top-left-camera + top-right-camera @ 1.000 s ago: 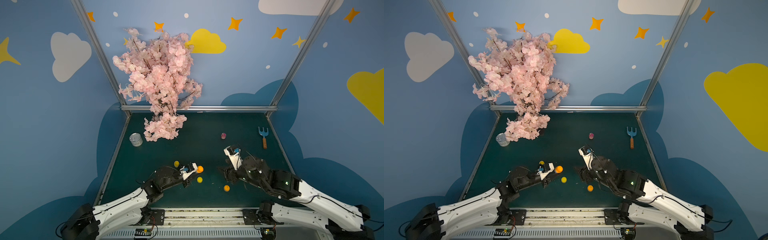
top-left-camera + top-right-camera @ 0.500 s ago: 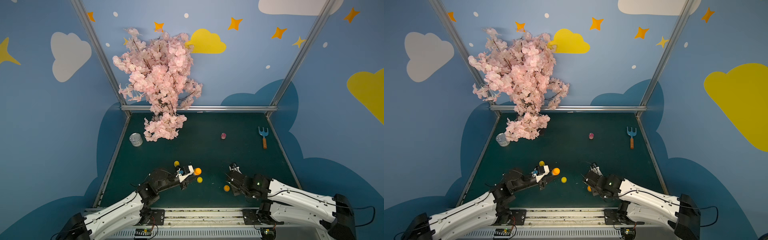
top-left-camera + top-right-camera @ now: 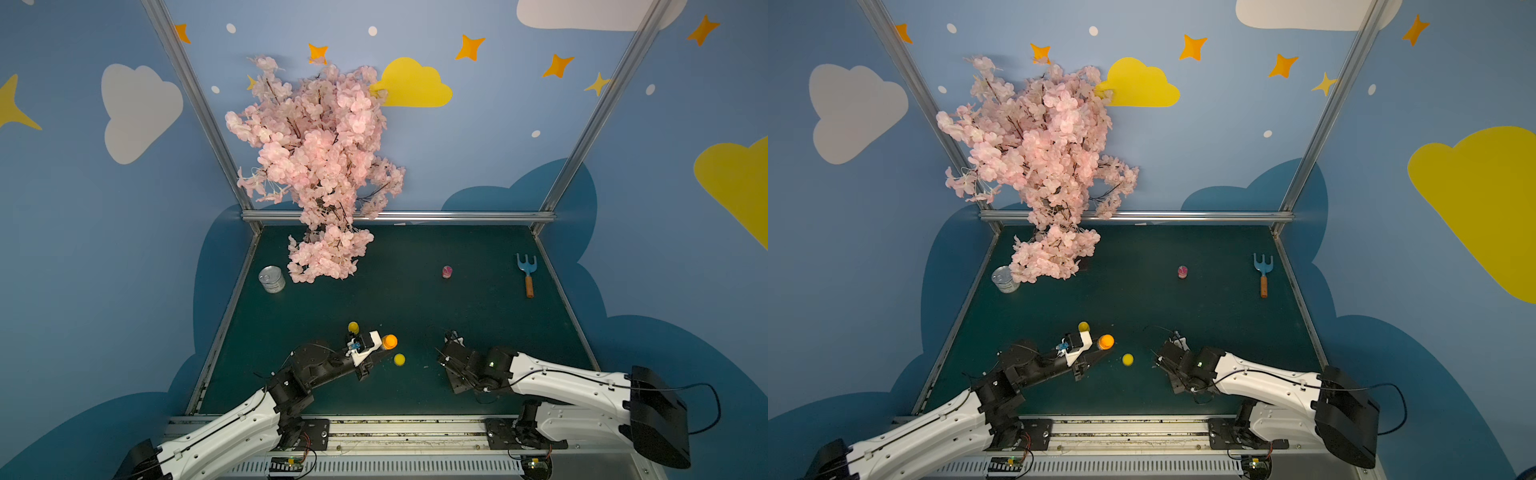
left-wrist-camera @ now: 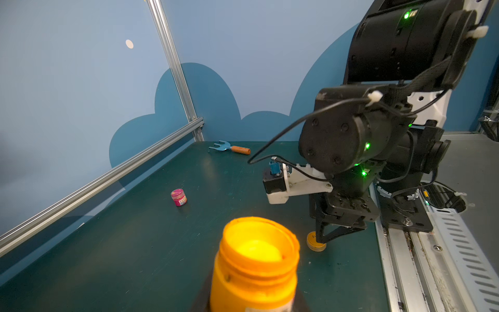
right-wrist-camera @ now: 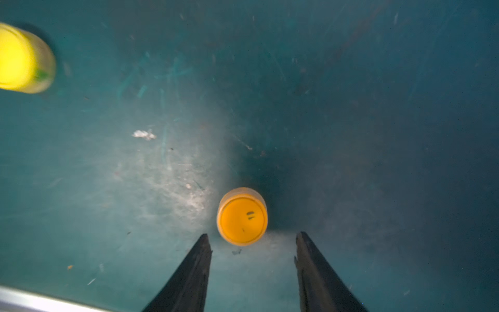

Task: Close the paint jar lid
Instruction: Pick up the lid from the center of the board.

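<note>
Jar (image 4: 256,264), orange, is held by the left gripper (image 3: 380,348), which is clamped on its body near the front of the table (image 3: 457,307). The mouth is uncapped and paint is visible inside.

Lid (image 5: 242,217) lies flat on the table, top face up, apart from the jar and directly under the right gripper (image 5: 253,234). The jaws are spread wider than the lid, one tip at each side of its near edge. Nothing is gripped. Whether a fingertip already touches the rim cannot be told from the left wrist view.

Step in hand, as judged: lid pick-up. Capping has not begun.

Requirements for the next move, as judged:
- The tips are to be lowered until the rim is straddled, almost at the table surface, because the lid is shallow.
- The jaws are to be closed squarely across the diameter, so that the lid is not squeezed out sideways.
- The lid is then to be lifted, carried to the jar mouth, set level on the thread and turned while the jar is kept clamped.

A yellow jar (image 5: 24,58) stands well to one side and need not be disturbed.
</note>
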You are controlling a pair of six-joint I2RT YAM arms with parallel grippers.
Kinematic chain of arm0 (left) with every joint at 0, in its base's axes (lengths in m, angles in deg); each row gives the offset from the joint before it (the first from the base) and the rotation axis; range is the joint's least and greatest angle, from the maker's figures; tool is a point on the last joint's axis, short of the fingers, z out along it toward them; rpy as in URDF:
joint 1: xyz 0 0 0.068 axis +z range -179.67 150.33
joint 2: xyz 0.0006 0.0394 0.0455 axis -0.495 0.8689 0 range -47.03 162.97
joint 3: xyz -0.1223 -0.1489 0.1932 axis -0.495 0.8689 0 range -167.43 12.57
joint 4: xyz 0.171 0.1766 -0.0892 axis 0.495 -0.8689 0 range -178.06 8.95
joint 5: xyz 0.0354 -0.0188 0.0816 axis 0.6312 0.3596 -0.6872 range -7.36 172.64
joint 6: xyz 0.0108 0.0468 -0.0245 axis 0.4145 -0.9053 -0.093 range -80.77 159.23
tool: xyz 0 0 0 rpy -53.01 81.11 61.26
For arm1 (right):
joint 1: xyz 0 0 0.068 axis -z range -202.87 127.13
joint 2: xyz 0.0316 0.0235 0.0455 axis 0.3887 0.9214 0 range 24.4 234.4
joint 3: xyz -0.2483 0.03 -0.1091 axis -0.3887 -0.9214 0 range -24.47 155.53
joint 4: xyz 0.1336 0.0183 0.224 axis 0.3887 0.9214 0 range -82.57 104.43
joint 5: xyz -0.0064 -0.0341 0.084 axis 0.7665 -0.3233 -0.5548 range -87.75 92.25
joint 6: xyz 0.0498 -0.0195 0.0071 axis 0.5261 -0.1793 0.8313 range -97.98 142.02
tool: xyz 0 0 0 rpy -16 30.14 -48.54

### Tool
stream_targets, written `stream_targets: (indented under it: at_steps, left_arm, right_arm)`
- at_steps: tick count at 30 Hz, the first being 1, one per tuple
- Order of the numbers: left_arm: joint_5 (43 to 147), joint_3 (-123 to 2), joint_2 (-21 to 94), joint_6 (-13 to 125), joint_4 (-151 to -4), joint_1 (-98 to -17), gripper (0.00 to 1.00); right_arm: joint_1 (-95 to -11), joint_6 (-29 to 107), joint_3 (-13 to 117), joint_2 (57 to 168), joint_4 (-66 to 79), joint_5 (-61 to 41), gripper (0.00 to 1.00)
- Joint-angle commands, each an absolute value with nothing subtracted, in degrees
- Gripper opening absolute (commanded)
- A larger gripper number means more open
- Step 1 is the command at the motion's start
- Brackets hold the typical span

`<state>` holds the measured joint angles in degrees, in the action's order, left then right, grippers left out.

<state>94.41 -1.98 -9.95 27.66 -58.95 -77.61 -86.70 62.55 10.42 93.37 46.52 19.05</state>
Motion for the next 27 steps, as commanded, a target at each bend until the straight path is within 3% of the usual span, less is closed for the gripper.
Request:
stream_targets:
  at_steps: [1,4,12,21,27]
  left_arm:
    - [93.9,-2.4,-10.7,27.7,-59.6,-77.4,0.27]
    - [93.7,-2.3,-10.9,27.7,-59.9,-77.4,0.27]
    - [93.5,-2.3,-11.2,27.6,-60.1,-77.4,0.27]
    - [94.0,-2.4,-10.6,27.6,-60.1,-77.3,0.27]
    - [94.1,-2.5,-10.2,27.7,-60.2,-77.4,0.28]
  right_arm:
    - [-86.7,61.5,13.7,98.0,48.4,17.5,0.49]
    - [-87.3,61.7,13.8,101.4,48.1,18.3,0.43]
    - [-87.3,61.6,13.8,101.9,46.0,18.4,0.42]
    - [-86.8,60.9,13.1,100.4,44.1,17.7,0.48]
    - [-86.1,60.5,12.7,99.6,44.0,17.5,0.46]
